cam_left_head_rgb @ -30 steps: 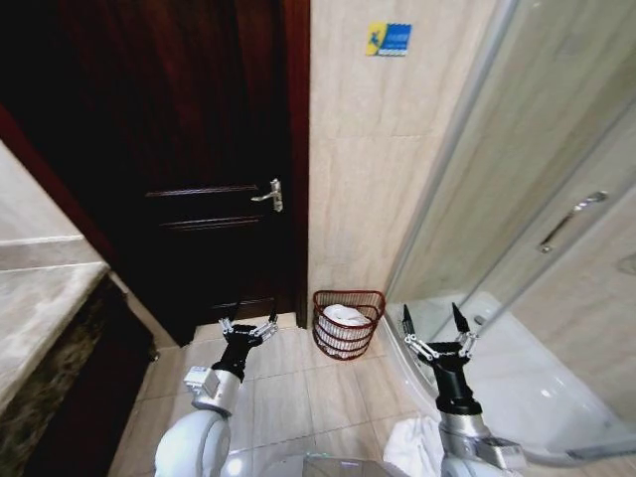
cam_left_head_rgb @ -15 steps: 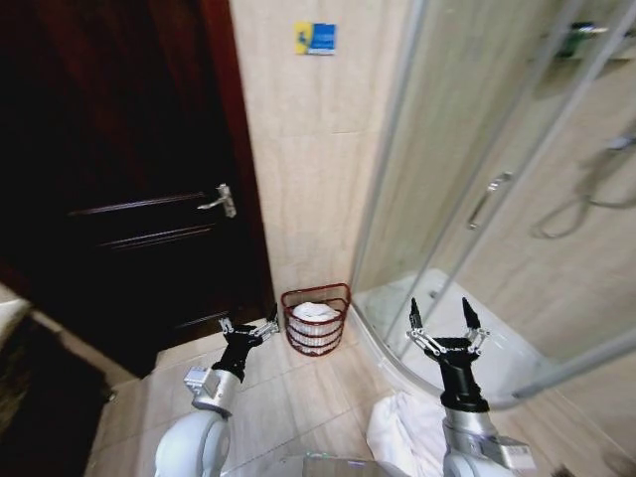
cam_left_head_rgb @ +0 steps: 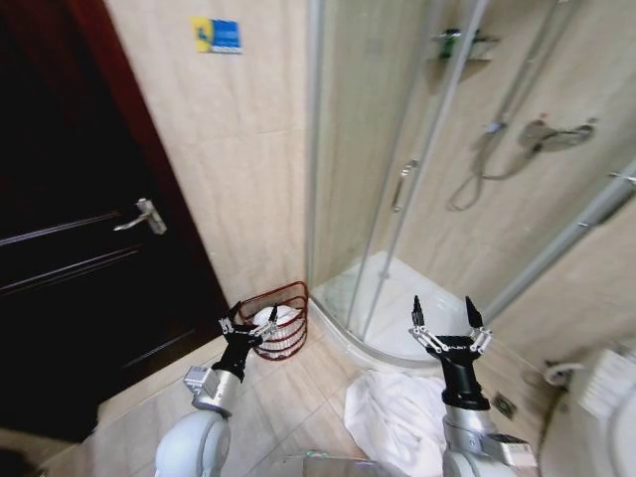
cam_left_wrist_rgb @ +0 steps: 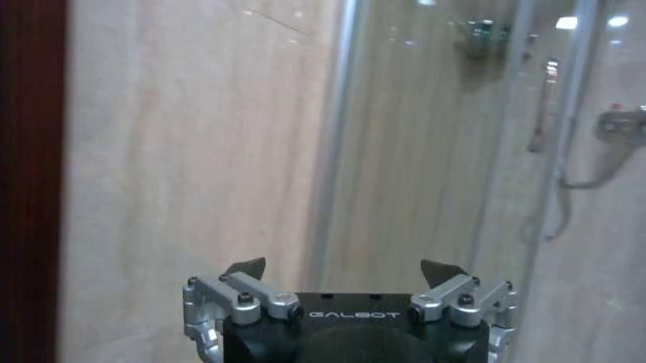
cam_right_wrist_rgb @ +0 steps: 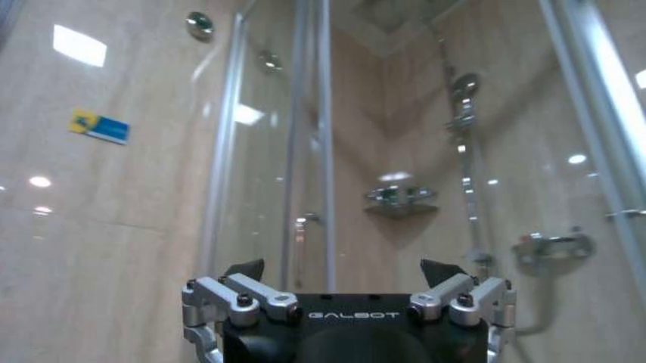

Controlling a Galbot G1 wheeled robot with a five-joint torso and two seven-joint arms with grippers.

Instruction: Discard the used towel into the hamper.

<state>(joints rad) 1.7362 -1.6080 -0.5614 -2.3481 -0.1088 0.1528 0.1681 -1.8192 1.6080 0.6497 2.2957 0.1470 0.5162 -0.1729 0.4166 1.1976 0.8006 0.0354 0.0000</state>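
Searching step, nothing grasped yet. White towel (cam_left_head_rgb: 397,417) crumpled on floor tiles, just beside shower enclosure (cam_left_head_rgb: 397,199) base. Wire hamper (cam_left_head_rgb: 281,320) against wall, left of enclosure. Left gripper (cam_left_head_rgb: 248,320) and right gripper (cam_left_head_rgb: 447,313) both spread, empty. Next: lowering right gripper onto towel.

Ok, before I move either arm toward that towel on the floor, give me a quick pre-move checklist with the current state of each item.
1. Towel located: ok. A white towel lies crumpled on the floor tiles beside the shower tray.
2. Right gripper free: ok, fingers spread, nothing held, raised above the towel.
3. Left gripper free: ok, fingers open and empty, in front of the hamper.
4. Hamper reachable: ok, upright against the wall between the door and the shower glass.
5. Room in hamper: cannot tell; something white already sits inside.
6. Towel free of snags: cannot tell; its near edge runs behind the right arm.
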